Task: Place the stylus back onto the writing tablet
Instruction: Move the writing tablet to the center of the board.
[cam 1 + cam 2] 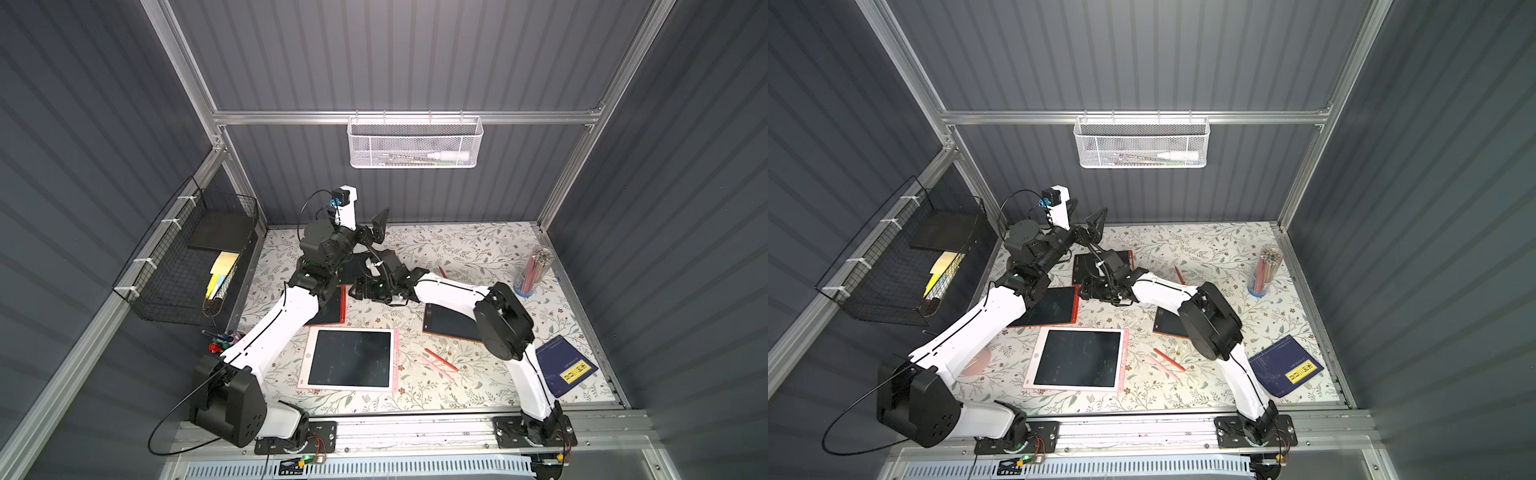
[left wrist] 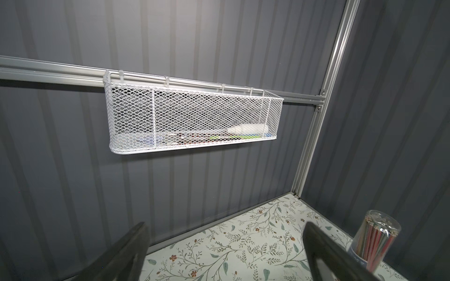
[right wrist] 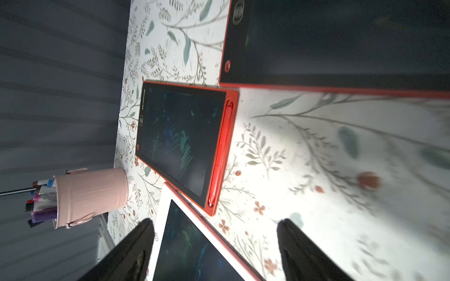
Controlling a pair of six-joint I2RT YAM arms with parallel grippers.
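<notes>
With the stylus (image 3: 220, 155) lying in the groove of the red tablet (image 3: 180, 141), the right gripper (image 3: 215, 222) and left gripper (image 2: 225, 225) stand wide, empty.

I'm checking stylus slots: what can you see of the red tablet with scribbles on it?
The red-framed tablet lies flat on the floral table. Its dark screen carries green and blue scribbles, with a red button at one corner. A red stylus sits docked in its side slot. A corner of the pink tablet reaches its edge; contact unclear.
</notes>
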